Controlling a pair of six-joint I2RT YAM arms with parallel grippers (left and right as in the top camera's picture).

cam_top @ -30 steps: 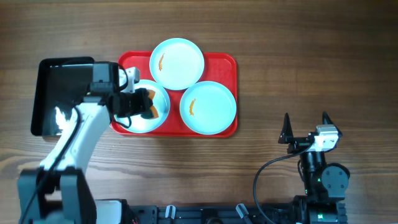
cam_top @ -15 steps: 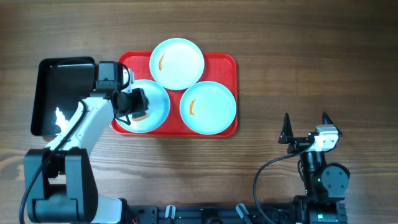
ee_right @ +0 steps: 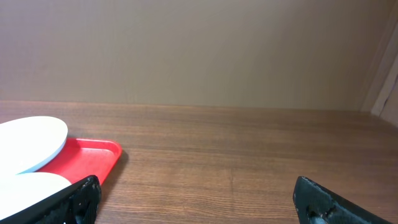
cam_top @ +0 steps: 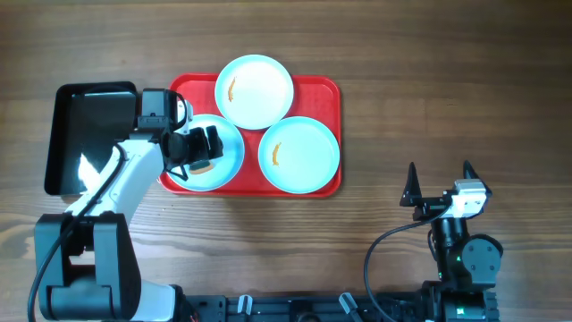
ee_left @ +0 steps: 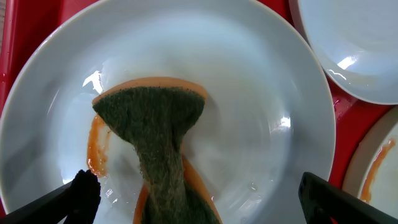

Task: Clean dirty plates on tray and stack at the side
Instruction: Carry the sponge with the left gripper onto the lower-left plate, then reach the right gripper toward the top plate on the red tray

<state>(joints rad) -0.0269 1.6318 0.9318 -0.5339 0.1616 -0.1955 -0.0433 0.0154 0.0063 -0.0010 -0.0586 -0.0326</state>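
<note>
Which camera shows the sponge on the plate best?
The left wrist view: the sponge sits mid-frame, green side up, on the plate beside an orange smear. Overhead, the left tool hides most of it. The right wrist view misses it.

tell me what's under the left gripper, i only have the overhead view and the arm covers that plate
Observer: A sponge lies on the plate, its green scrub side up and an orange layer showing under it.
Operator: ok is that plate clean yet
Observer: Not yet. The left wrist view shows an orange smear on the plate's floor, just beside the sponge.
</note>
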